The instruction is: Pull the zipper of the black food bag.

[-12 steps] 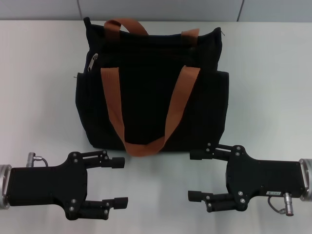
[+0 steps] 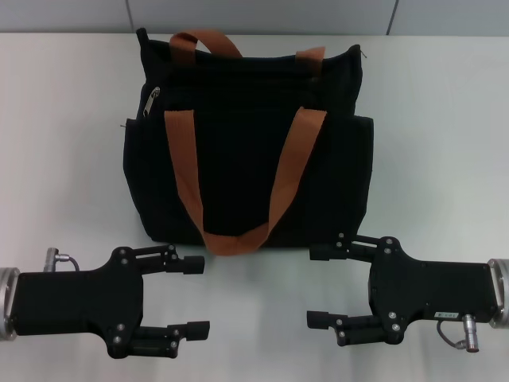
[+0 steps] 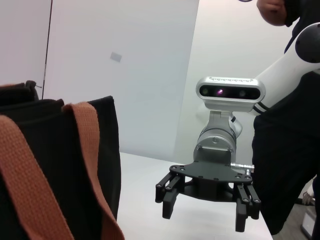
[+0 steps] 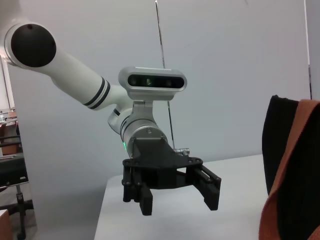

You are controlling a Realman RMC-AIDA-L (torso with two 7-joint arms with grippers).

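The black food bag [image 2: 238, 151] lies on the white table in the head view, with one rust-orange handle [image 2: 187, 175] draped over its front. The small silver zipper [image 2: 150, 101] hangs at the bag's upper left, near the top edge. My left gripper [image 2: 197, 296] is open and empty on the table, in front of the bag's left corner. My right gripper [image 2: 312, 286] is open and empty in front of the bag's right corner, its upper finger close to the bag's bottom edge. The left wrist view shows the bag [image 3: 55, 165] and the right gripper [image 3: 205, 219]. The right wrist view shows the left gripper [image 4: 178, 205].
The white table [image 2: 64, 175] reaches past the bag on both sides. A grey wall runs behind the bag. A person in dark clothes [image 3: 290, 150] stands behind the right arm in the left wrist view.
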